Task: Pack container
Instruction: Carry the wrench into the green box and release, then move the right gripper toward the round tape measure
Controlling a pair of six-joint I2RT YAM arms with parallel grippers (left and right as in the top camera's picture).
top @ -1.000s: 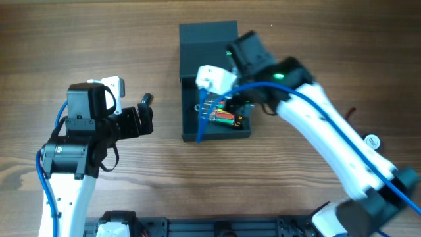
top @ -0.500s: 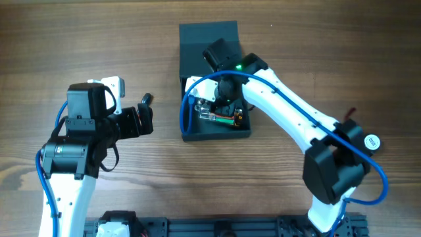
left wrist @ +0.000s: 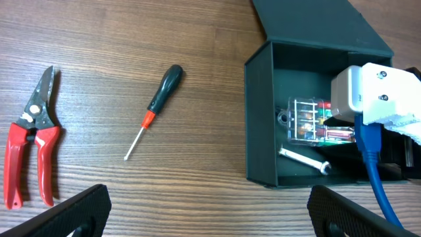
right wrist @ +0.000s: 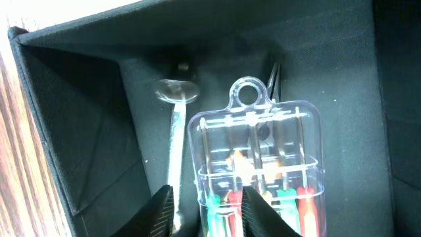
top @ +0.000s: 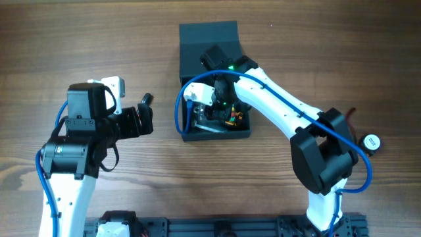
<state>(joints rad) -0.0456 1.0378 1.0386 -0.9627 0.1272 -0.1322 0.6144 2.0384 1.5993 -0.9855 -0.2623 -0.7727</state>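
Note:
The container (top: 217, 135) is a dark teal-grey box at table centre, its flap lid (top: 207, 39) open to the far side. It also shows in the left wrist view (left wrist: 260, 125) and the right wrist view (right wrist: 79, 131). Inside it lie a clear case of coloured screwdrivers (right wrist: 256, 151) (left wrist: 309, 122) and a silver wrench (right wrist: 174, 145) (left wrist: 304, 160). My right gripper (top: 214, 108) (right wrist: 207, 214) is down inside the box, fingers apart just over the case's left part. My left gripper (top: 146, 112) (left wrist: 210, 210) is open and empty, left of the box.
A screwdriver with a dark handle and red collar (left wrist: 158, 105) and red-handled pruners (left wrist: 33, 141) lie on the wood left of the box. A small white round object (top: 372, 141) lies at the right. A blue cable (left wrist: 371, 164) hangs over the box.
My right gripper has gone from above the box's front down into it, with the clear case. The right arm's elbow has swung in. The left arm has not moved.

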